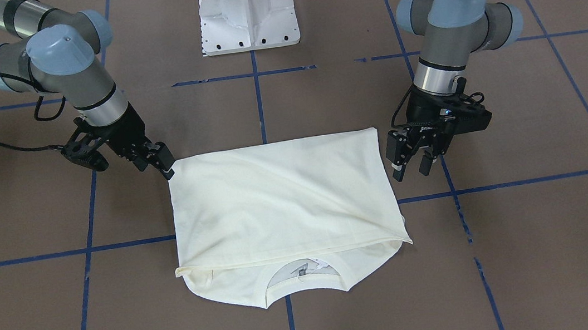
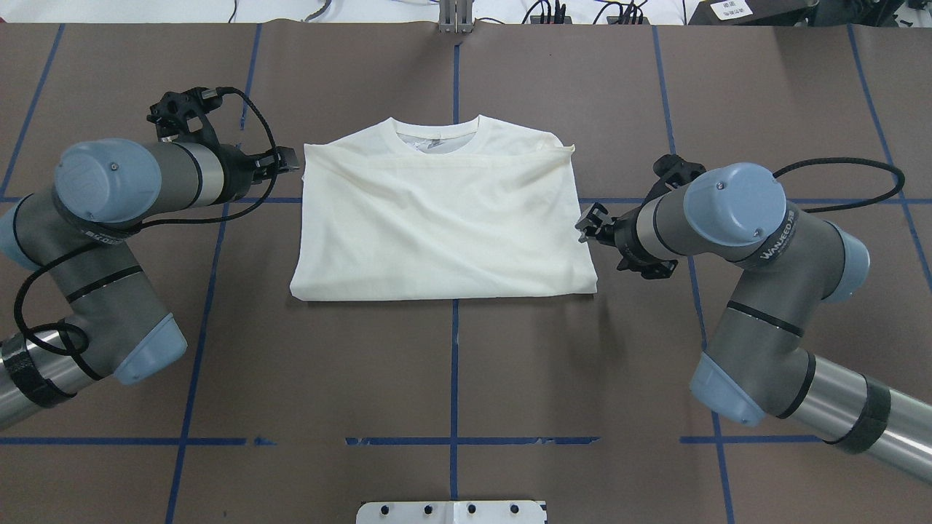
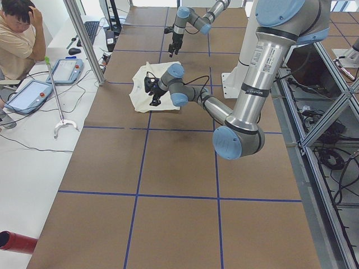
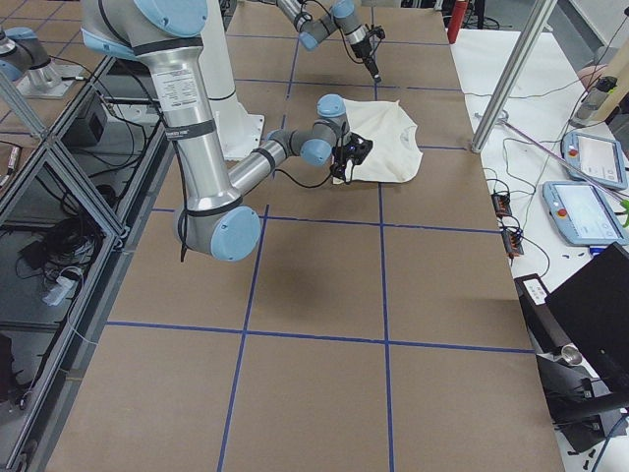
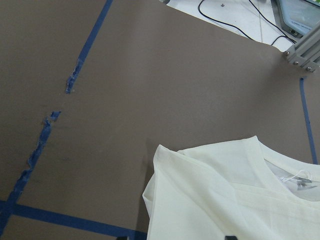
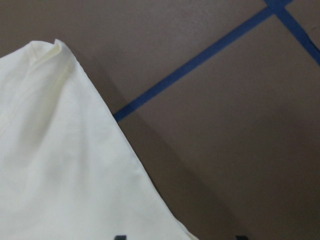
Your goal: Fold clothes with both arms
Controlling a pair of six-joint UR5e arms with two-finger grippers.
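The cream-white T-shirt [image 1: 281, 200] lies flat on the brown table, its lower part folded up toward the collar, plain side up. The print is hidden. It also shows in the overhead view [image 2: 444, 225]. My left gripper [image 1: 411, 167] is open and empty, hanging just beside the shirt's edge near the folded hem corner [image 2: 290, 161]. My right gripper [image 1: 164, 167] is open at the opposite side edge, near the fold corner [image 2: 586, 222]. The right wrist view shows the shirt's edge [image 6: 60, 165] running between the two fingertips.
The white pedestal base [image 1: 247, 13] stands at the robot's side of the table. Blue tape lines [image 1: 259, 107] cross the brown table. In the exterior left view an operator [image 3: 17, 28] sits beyond the table's far side, by a metal post [image 3: 84, 39].
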